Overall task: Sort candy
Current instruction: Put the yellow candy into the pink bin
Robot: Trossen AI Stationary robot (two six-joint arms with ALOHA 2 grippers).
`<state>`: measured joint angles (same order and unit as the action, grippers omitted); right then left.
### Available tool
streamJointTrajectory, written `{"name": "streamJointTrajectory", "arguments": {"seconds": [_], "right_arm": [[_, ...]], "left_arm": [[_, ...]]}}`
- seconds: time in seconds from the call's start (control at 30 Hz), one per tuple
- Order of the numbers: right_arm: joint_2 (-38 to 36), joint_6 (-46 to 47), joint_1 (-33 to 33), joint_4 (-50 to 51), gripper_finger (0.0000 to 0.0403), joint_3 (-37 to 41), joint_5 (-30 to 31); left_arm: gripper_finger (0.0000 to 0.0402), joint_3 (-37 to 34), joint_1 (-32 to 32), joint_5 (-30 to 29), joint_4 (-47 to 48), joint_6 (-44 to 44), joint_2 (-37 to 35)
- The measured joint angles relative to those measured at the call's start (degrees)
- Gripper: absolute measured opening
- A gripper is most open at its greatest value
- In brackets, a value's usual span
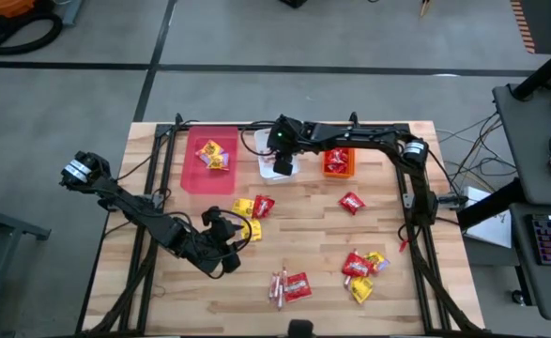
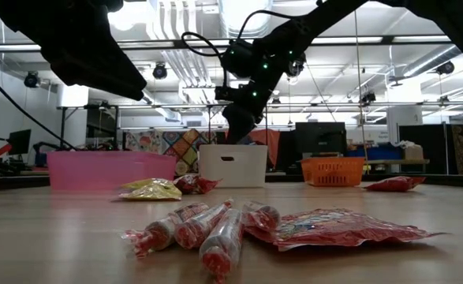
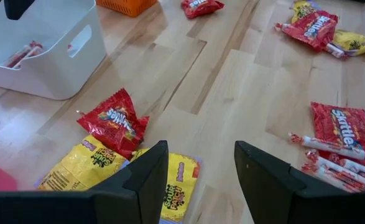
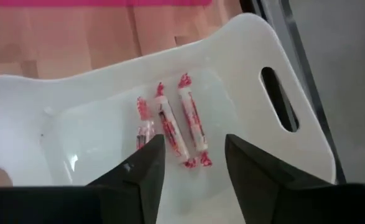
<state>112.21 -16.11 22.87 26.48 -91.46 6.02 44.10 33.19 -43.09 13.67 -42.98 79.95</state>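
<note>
I have the right hand [image 4: 188, 165] hanging over the white bin [image 4: 281, 56], its fingers spread apart and holding nothing. Straight below it three thin pinkish-red sticks [image 4: 173, 127] lie side by side on the bin's floor, clear of the fingers.

The left hand [image 3: 198, 180] is well above the counter [image 3: 232, 87] near the middle, fingers apart and empty. Under it sits a yellow packet [image 3: 176, 186], touching a second yellow packet [image 3: 86, 165] and a red packet [image 3: 114, 121] that leans across them. Off to one side of that hand I see another red packet [image 3: 344, 127] with a few sticks [image 3: 331, 165] lying against it.

From above, the pink bin [image 1: 209, 160] holds a couple of packets [image 1: 213, 156], the white bin sits beside it, and the orange bin [image 1: 339, 162] beside that holds red ones. A lone red packet [image 1: 351, 202] lies on open counter, and a mixed heap of red and yellow packets [image 1: 361, 269] sits toward the right front. Nothing lies between the left hand and the packets under it.
</note>
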Motion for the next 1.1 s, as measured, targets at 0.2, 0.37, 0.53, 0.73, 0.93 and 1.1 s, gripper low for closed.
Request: {"name": "streamJointTrajectory", "arguments": {"seconds": [0.2, 0.37, 0.53, 0.73, 0.93, 1.1], "right_arm": [[-4.83, 3.92, -0.33, 1.68, 0.0154, -0.13, -0.47], [-10.5, 6.46, -1.72, 5.65, 0.0148, -0.15, -7.49], [-14.64, 8.83, -5.16, 11.51, 0.015, -0.17, -14.4], [-17.1, 10.83, -11.97, 19.36, 0.015, -0.17, -14.64], [-17.32, 11.75, -17.94, 27.84, 0.0147, -0.15, -15.19], [-17.74, 14.11, -21.45, 31.08, 0.014, 1.22, -15.16]], "left_arm": [[0.0168, 0.0, 0.0, 0.04, 0.13, 0.04, 0.0], [0.0168, 0.0, 0.0, 0.07, 0.22, 0.9, 0.02], [0.0168, 0.0, 0.0, 0.05, -0.02, 2.02, 0.01], [0.0168, 0.0, 0.0, 0.04, 0.0, 3.16, 0.02], [0.0187, 0.0, -0.02, 0.07, -0.15, 5.93, 0.57], [0.0226, 0.0, -0.02, 0.12, -1.56, 9.25, 4.51]]}}
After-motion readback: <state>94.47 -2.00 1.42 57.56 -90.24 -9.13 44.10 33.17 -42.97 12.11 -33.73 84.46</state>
